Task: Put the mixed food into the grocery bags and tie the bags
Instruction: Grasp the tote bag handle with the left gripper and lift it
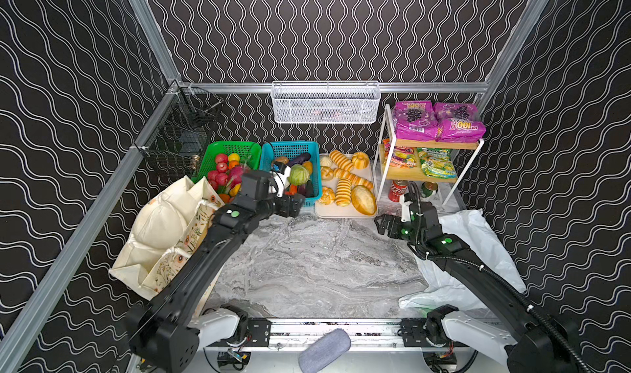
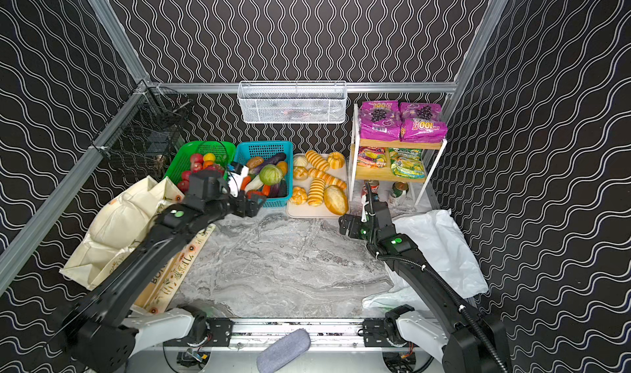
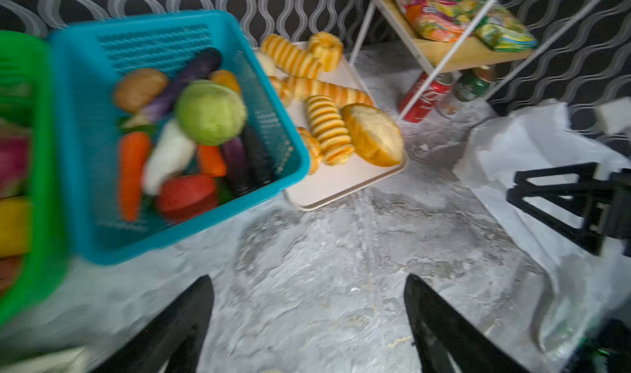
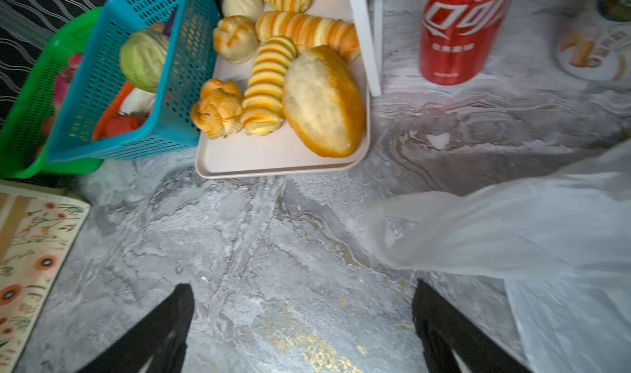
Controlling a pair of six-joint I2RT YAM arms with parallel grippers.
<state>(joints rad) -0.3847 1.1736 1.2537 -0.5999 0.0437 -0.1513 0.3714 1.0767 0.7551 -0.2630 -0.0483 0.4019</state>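
My left gripper [image 1: 293, 205] [image 3: 307, 286] hangs open and empty over the marble table by the near edge of the blue basket [image 1: 290, 147]. In that basket lie the green cabbage [image 1: 299, 175] [image 3: 211, 111], the white radish [image 3: 169, 156] and red and orange toy vegetables [image 3: 186, 195]. The cream canvas tote [image 1: 164, 238] lies under my left arm. Open and empty, my right gripper [image 1: 384, 224] [image 4: 304, 292] hovers beside the white plastic bag [image 1: 478, 251] [image 4: 512, 224]. The red can [image 1: 397, 190] [image 4: 461, 30] stands under the rack, which holds purple packets [image 1: 437, 120] and an orange-red packet [image 1: 399, 156].
A green basket [image 1: 228, 147] of toy fruit stands left of the blue one. A tray [image 1: 345, 212] of golden breads lies between the blue basket and the white rack [image 1: 386, 142]. A white wire basket [image 1: 326, 103] and a black one [image 1: 181, 139] hang on the frame.
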